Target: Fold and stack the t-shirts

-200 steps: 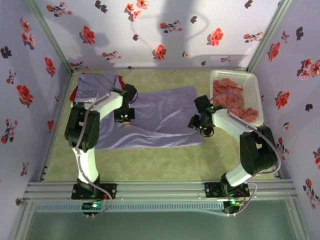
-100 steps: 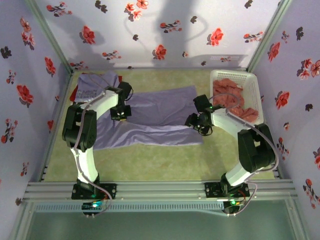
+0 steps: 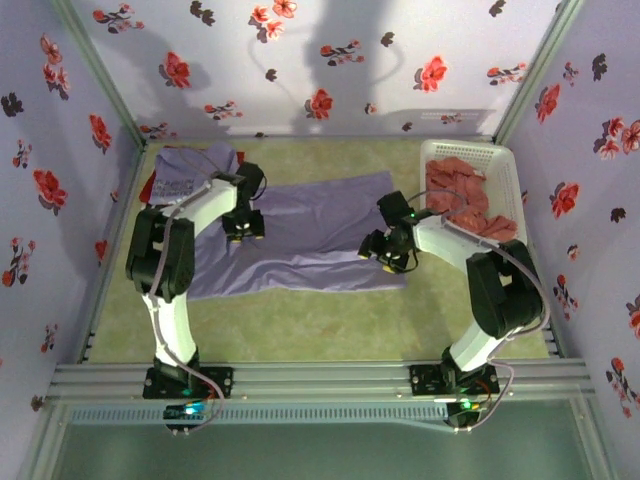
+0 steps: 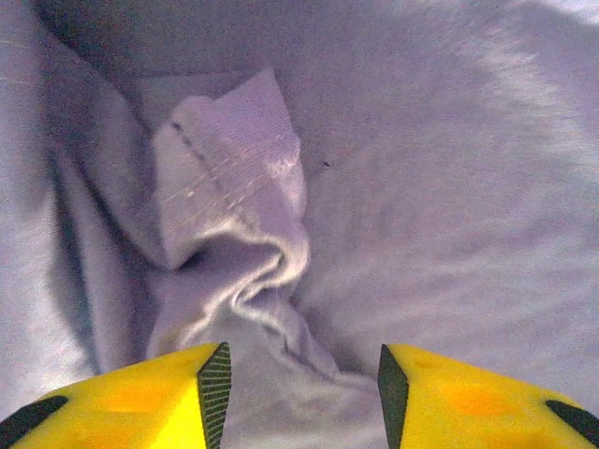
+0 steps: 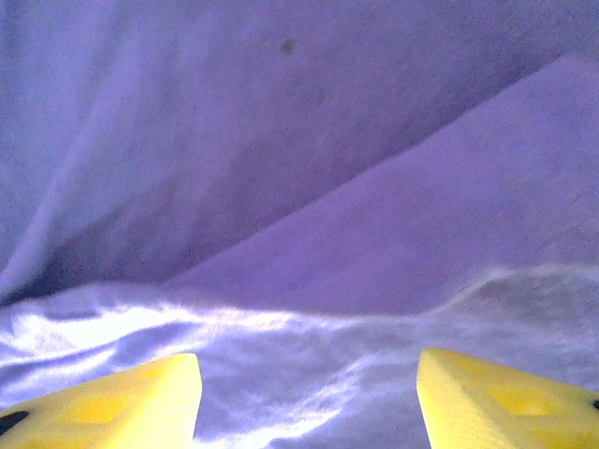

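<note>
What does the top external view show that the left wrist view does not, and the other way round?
From the top view: the white basket holding red shirts, a purple shirt with dark lettering at the far left, and the right end effector. From the left wrist view: a crumpled, stitched hem lying just ahead of the parted yellow fingers. Both: the left end effector low over the spread lavender shirt.

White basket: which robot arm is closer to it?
Right. The right end effector sits just beside the white basket, over the lavender t-shirt; the left end effector is at the shirt's opposite end.
</note>
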Robot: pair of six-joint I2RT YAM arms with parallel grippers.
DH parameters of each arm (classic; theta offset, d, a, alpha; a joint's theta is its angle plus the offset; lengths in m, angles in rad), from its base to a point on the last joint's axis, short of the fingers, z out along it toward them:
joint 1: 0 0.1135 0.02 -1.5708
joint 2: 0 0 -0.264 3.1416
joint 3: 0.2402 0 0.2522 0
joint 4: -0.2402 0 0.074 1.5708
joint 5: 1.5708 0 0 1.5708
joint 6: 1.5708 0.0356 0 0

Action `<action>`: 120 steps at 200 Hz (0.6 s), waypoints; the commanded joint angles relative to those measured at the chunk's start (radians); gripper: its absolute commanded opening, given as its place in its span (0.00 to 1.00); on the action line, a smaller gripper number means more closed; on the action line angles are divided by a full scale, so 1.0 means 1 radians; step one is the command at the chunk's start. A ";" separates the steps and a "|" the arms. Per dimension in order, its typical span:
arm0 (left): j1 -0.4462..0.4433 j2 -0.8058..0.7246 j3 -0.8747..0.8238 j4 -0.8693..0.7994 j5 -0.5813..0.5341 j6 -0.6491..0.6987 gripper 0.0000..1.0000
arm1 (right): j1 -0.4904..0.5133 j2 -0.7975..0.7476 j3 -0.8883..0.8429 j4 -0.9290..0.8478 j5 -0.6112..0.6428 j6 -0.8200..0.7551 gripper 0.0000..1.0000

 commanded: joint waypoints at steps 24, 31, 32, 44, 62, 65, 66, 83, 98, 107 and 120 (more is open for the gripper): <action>0.009 -0.134 -0.004 -0.095 -0.002 -0.012 0.49 | 0.007 0.040 0.031 -0.015 0.002 -0.017 0.48; 0.009 -0.144 -0.025 -0.093 -0.001 -0.017 0.49 | 0.006 0.060 0.052 -0.023 0.018 -0.027 0.39; 0.009 -0.147 -0.027 -0.093 -0.001 -0.017 0.49 | 0.006 0.063 0.055 -0.024 0.020 -0.027 0.39; 0.009 -0.171 -0.069 -0.087 -0.001 -0.028 0.49 | 0.002 0.092 0.087 -0.041 0.061 -0.043 0.25; 0.009 -0.208 -0.132 -0.071 0.002 -0.049 0.49 | -0.013 0.130 0.128 -0.060 0.099 -0.062 0.18; 0.008 -0.214 -0.141 -0.070 0.004 -0.052 0.49 | -0.015 0.134 0.135 -0.062 0.106 -0.065 0.18; 0.008 -0.217 -0.144 -0.070 0.004 -0.052 0.49 | -0.015 0.137 0.138 -0.062 0.108 -0.066 0.18; 0.008 -0.252 -0.187 -0.065 0.001 -0.061 0.49 | -0.021 0.166 0.183 -0.074 0.142 -0.090 0.18; 0.009 -0.271 -0.215 -0.070 -0.005 -0.062 0.49 | -0.025 0.204 0.224 -0.080 0.181 -0.117 0.19; 0.010 -0.278 -0.231 -0.074 -0.008 -0.061 0.49 | -0.032 0.235 0.250 -0.086 0.196 -0.134 0.19; 0.015 -0.286 -0.254 -0.076 -0.007 -0.060 0.48 | -0.043 0.266 0.291 -0.107 0.195 -0.155 0.20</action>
